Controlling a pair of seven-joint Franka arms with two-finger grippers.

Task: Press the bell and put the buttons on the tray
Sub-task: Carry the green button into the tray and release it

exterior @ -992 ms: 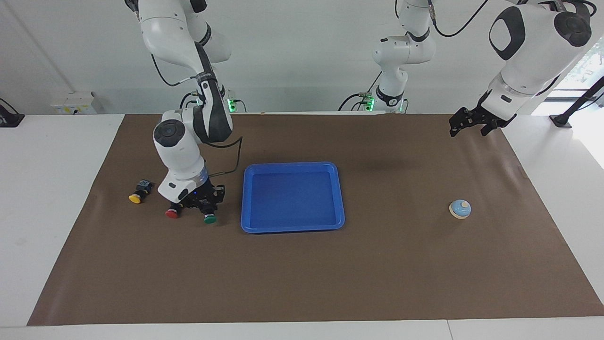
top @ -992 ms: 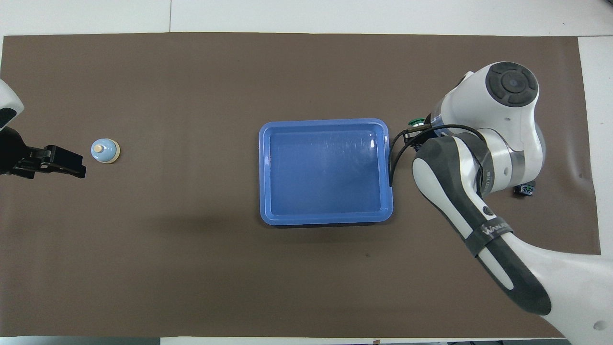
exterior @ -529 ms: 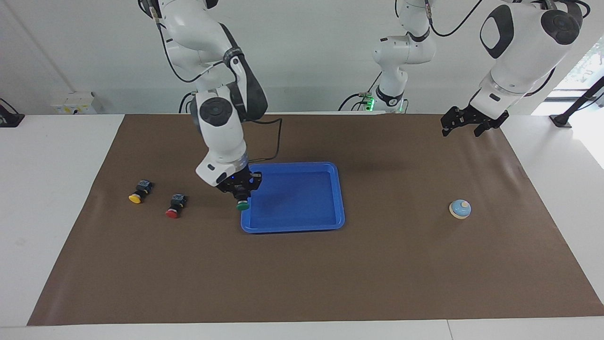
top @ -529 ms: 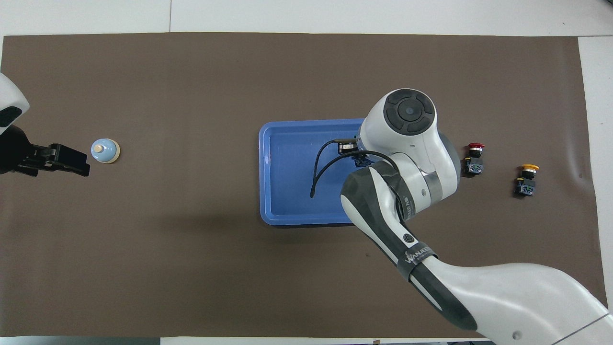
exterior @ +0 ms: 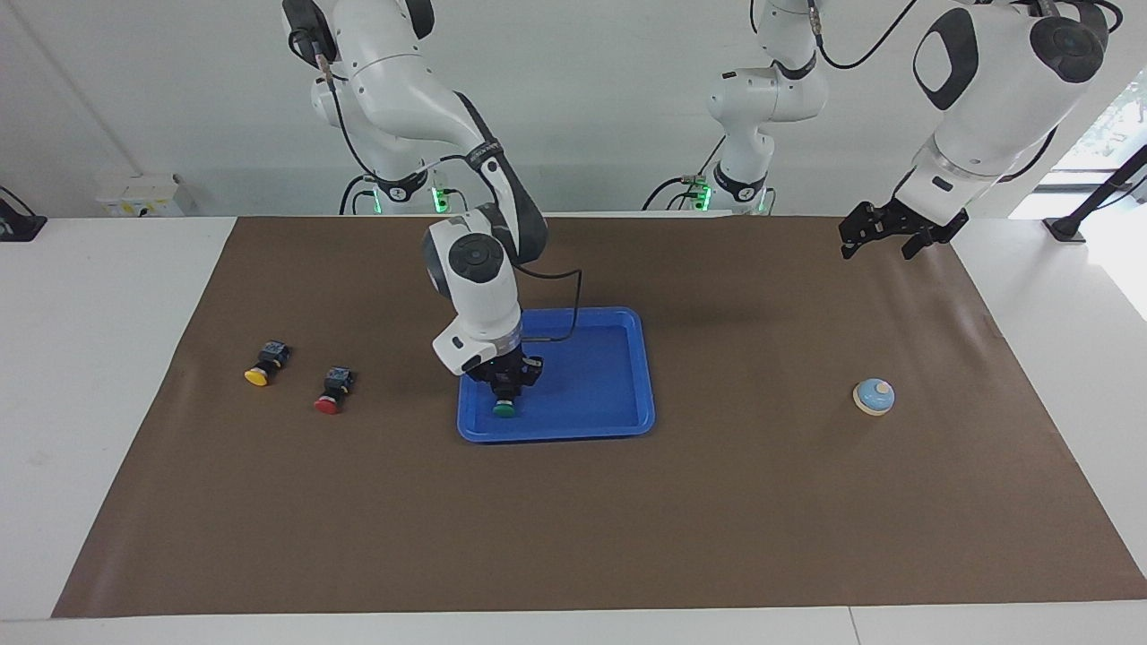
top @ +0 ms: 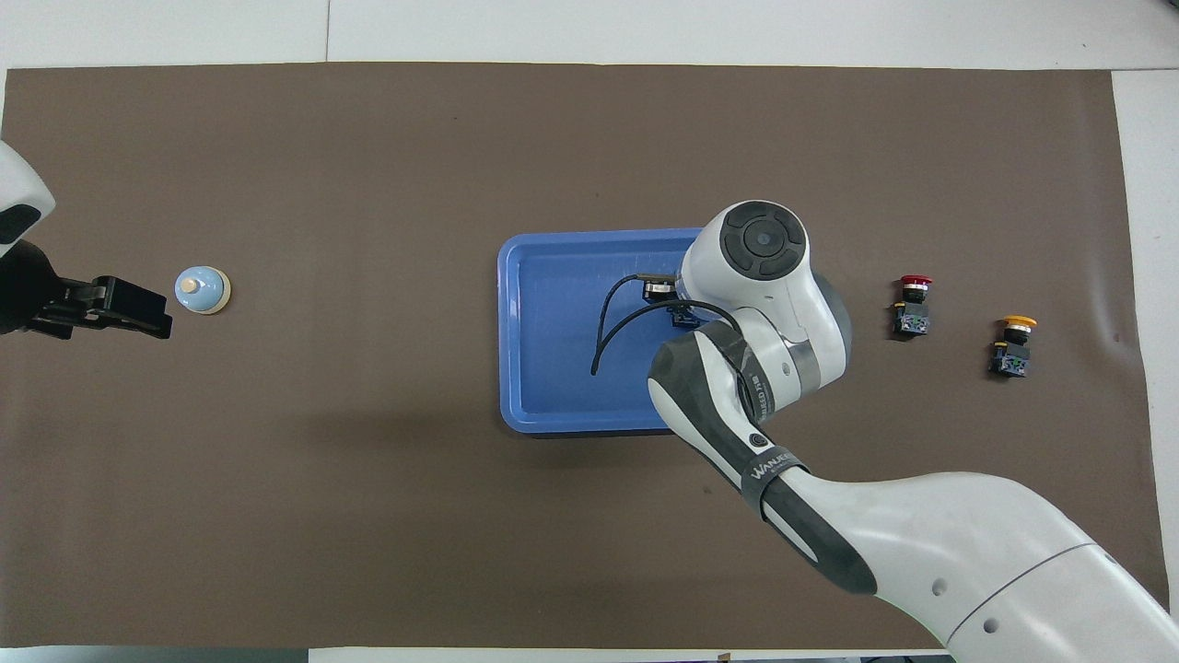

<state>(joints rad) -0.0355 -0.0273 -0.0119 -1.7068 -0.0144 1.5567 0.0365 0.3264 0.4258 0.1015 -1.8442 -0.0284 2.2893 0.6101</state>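
My right gripper (exterior: 504,387) is shut on the green button (exterior: 504,409) and holds it on its side, low inside the blue tray (exterior: 642,360), in the part of the tray toward the right arm's end. In the overhead view the right arm's wrist hides that button over the tray (top: 553,322). The red button (exterior: 331,395) (top: 912,305) and the yellow button (exterior: 261,365) (top: 1012,344) lie on the mat beside the tray, toward the right arm's end. The bell (exterior: 874,396) (top: 202,289) stands toward the left arm's end. My left gripper (exterior: 878,240) (top: 129,309) hangs open over the mat, apart from the bell.
A brown mat (exterior: 573,520) covers the table, with white tabletop (exterior: 90,358) showing past both of its ends. A black cable loops from the right wrist over the tray.
My right gripper lifted the green button from beside the red one, carried it over the tray's rim and lowered it inside. The left gripper has barely shifted.
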